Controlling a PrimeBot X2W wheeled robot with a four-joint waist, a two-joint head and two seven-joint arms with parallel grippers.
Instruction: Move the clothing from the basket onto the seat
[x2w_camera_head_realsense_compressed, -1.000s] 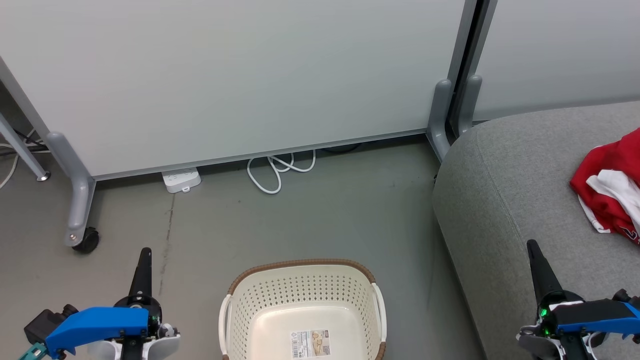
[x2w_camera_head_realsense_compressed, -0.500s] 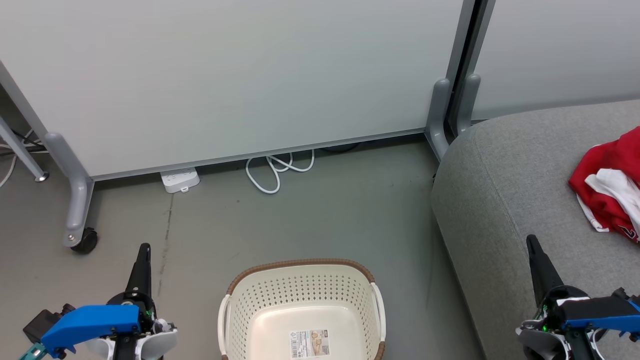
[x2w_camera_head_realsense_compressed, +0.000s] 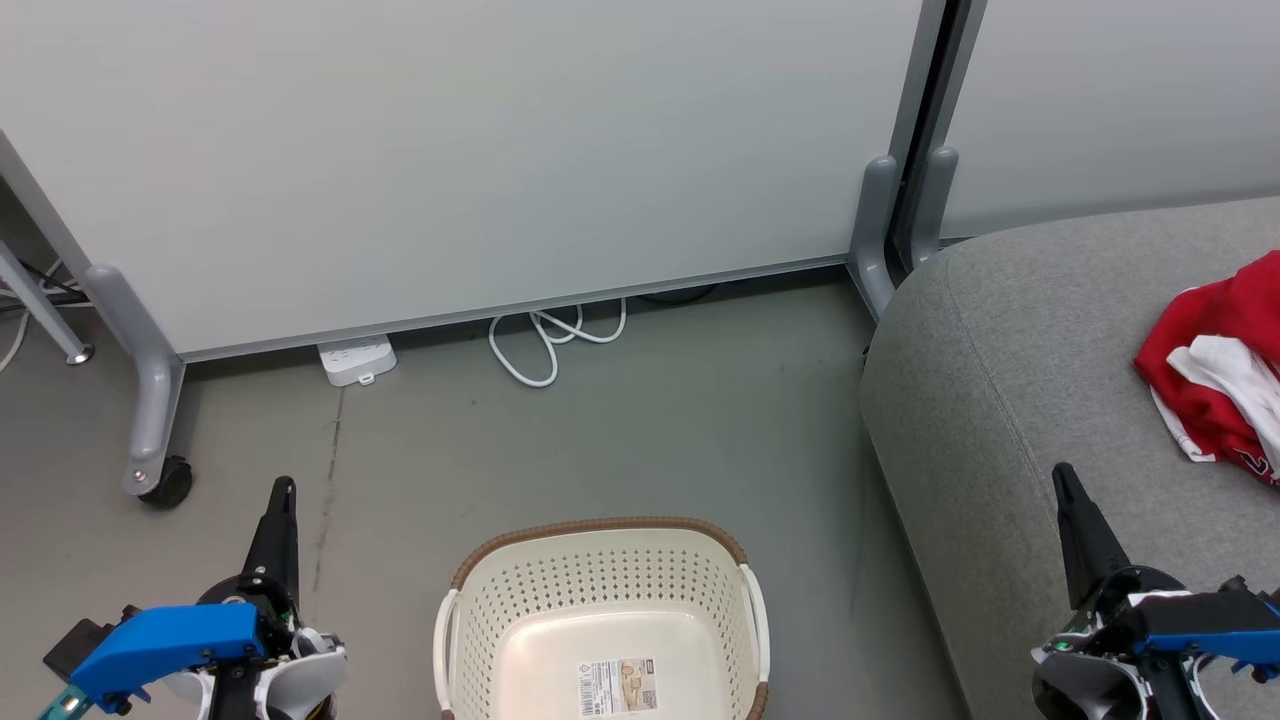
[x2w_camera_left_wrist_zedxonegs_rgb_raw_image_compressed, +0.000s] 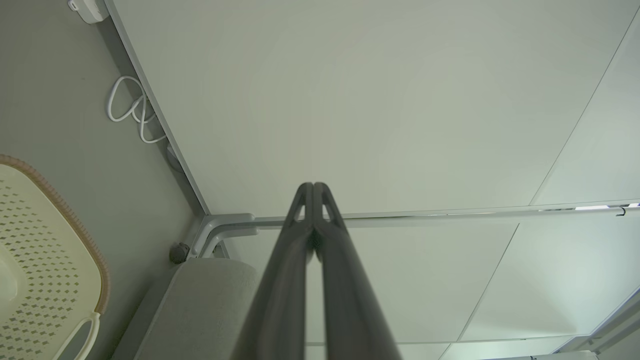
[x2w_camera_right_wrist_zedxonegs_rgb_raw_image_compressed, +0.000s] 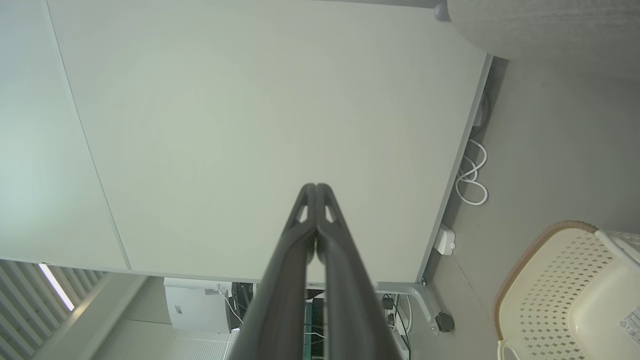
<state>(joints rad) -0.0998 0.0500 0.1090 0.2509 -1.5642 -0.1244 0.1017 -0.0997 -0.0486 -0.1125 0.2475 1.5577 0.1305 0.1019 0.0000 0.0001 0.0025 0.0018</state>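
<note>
Resting on grey seat: red clothing; basket on floor; left fingers, right fingers clenched together.

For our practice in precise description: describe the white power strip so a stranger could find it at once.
Find the pale partition panel above the grey floor. Along its bottom edge, left of the middle, lies the power strip. Unlike the looped white cable to its right, it is a flat rectangular block.

Left gripper: fingertip crept a little further forward over the floor; wrist shifted slightly left.
Right gripper: same small creep, above the seat.
Head camera: swung slightly, and the whole view slid left.
</note>
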